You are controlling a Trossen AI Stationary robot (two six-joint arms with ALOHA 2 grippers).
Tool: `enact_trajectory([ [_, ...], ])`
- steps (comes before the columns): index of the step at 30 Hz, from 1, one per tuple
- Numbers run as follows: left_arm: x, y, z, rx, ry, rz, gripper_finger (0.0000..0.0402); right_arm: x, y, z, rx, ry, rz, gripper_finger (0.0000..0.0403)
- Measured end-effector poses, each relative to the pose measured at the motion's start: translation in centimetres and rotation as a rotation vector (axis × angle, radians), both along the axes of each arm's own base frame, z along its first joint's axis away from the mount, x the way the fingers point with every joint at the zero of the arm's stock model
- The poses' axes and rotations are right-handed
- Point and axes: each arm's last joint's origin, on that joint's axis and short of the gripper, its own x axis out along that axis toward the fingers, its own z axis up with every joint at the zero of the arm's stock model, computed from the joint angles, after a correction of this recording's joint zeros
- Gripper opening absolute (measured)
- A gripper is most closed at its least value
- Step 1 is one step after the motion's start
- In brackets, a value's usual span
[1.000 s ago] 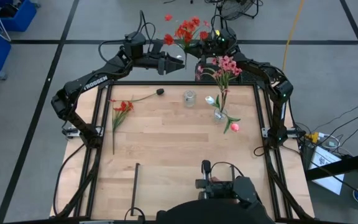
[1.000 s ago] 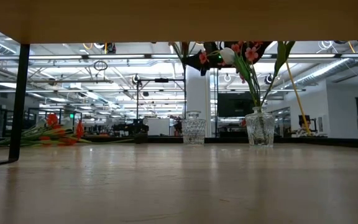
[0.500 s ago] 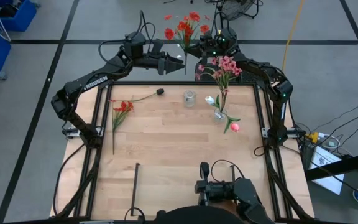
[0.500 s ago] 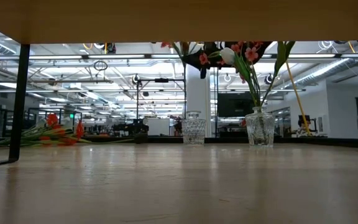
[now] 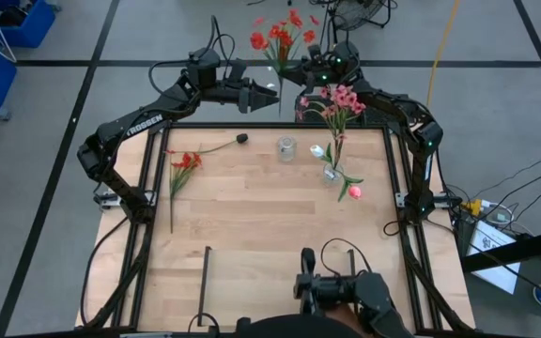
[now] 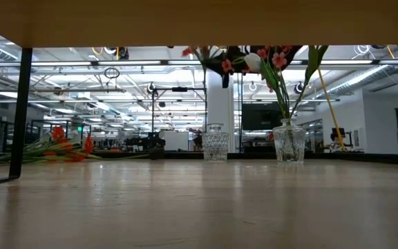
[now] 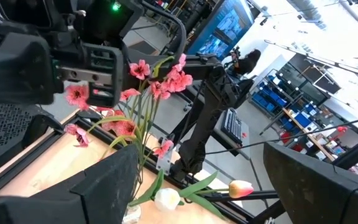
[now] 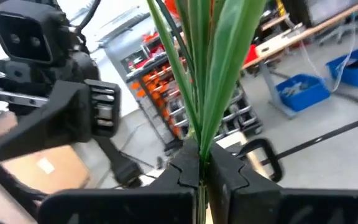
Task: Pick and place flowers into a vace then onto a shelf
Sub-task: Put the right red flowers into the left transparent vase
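- The spray of red small-blossom artificial flowers on thin green stalks (image 5: 279, 39) stands up out of my right gripper (image 8: 202, 169), whose dark fingers are clamped together on the bundled stalks; I hold it high, past the far edge of the table.
- My judgement: the step in hand is carrying this spray to a vase, so I should keep the clamp firm and the stalks hanging plumb before lowering.
- The small empty cut-glass vase (image 5: 286, 147) sits below and nearer than my gripper; it looks the likelier target, and its narrow mouth calls for a slow, straight descent.
- The clear glass vase already holding pink blossom sprays (image 5: 332, 172) stands just off to one side below me; I'd steer clear of its blooms (image 5: 342, 98).
- My left gripper (image 5: 269, 94), fingers spread apart and empty, hovers close beside the spray, ready to steady it.
- More red flowers (image 5: 184, 161) lie flat on the pale wooden tabletop (image 5: 252, 235), well apart from me.
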Motion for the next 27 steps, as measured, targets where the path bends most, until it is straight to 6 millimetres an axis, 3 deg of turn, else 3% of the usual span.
enact_trajectory([
  [8,0.0,0.0,0.0,-0.001,0.000,0.000,0.0351,0.4,2.0,1.4,0.055,0.055,0.107,0.0000],
  [13,0.0,0.0,0.0,0.001,0.000,0.000,0.0351,0.5,3.5,2.5,-0.067,0.069,0.127,0.0000],
  [19,0.0,0.0,0.0,-0.001,0.000,0.000,0.0351,0.7,4.1,2.6,-0.045,0.090,0.135,0.0000],
  [27,-0.4,-0.2,0.5,-0.513,0.031,-0.197,0.0351,0.8,4.4,2.9,-0.065,0.086,0.143,0.0000],
])
